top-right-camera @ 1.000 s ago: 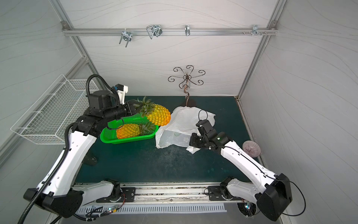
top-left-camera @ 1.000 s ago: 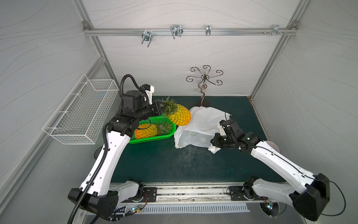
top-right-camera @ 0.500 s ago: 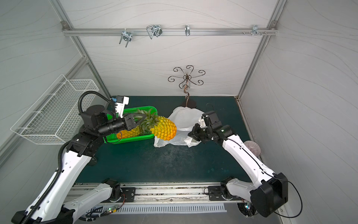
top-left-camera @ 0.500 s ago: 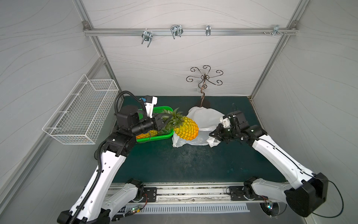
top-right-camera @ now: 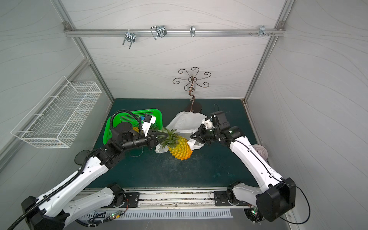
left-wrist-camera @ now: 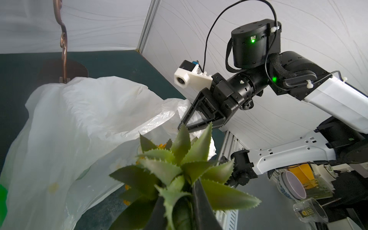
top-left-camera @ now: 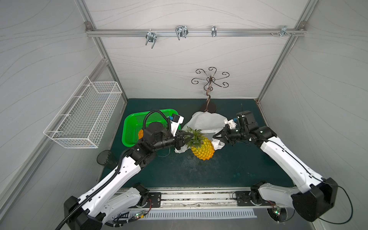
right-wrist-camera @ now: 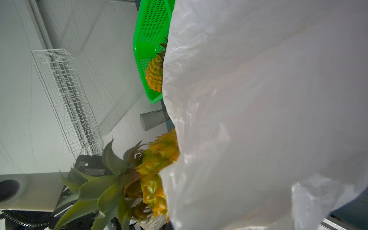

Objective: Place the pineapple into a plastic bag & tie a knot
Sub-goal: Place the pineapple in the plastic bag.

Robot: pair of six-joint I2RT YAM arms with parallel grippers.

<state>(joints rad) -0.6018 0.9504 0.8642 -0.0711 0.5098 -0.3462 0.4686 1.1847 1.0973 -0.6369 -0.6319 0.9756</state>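
While your left gripper (top-left-camera: 185, 137) clamps the pineapple (top-left-camera: 203, 151) by its leafy crown, your right gripper (top-left-camera: 216, 137) is pinched closed on the rim of the plastic bag (top-left-camera: 205, 121). You find the fruit tilted over the dark green mat (top-left-camera: 179, 169), at the bag's lifted edge.

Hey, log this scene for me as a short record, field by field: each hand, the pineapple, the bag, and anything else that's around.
left hand: shut on the leafy crown of the pineapple
right hand: shut on an edge of the plastic bag
pineapple: tilted, body in front of the bag, not yet inside
plastic bag: white, crumpled, no knot visible
green tray: holds a second pineapple
side wall: white wire basket
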